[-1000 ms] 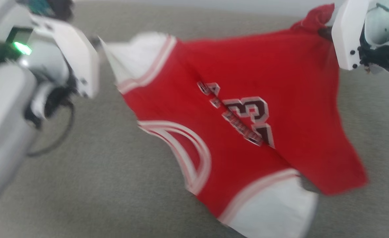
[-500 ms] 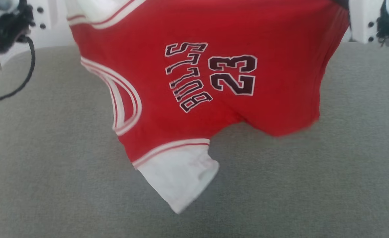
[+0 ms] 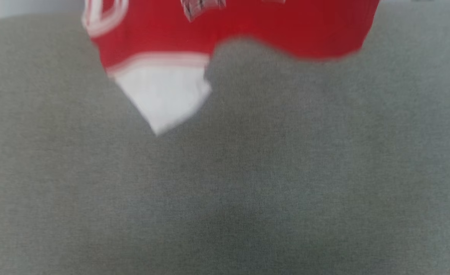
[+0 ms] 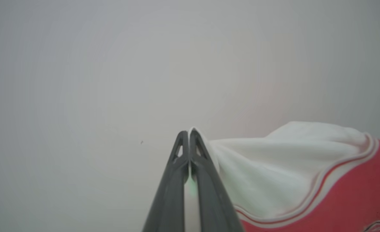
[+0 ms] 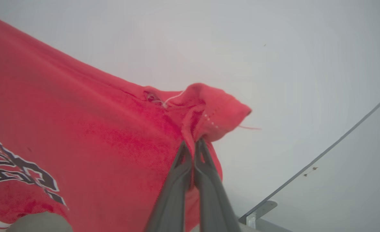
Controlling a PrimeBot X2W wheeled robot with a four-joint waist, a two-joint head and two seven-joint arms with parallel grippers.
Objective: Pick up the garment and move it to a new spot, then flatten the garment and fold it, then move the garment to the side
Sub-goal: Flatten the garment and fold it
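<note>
garment (image 3: 248,30): red soft-fabric jersey, white sleeves, striped trim, hangs blurred over the grey fabric-covered surface (image 3: 248,191), at the head view's top | left tool (image 4: 189,132): long dark fingers pinched together on the white sleeve's edge | right tool (image 5: 192,142): fingers clamped together on a bunched red corner

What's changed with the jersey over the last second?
The garment has climbed the head view: a second ago it stretched low over the grey surface; now only its lower part, with a white sleeve, hangs at the top, though the camera shifted too. Nothing was taken or released: left gripper and right gripper stay shut on its edges.
</note>
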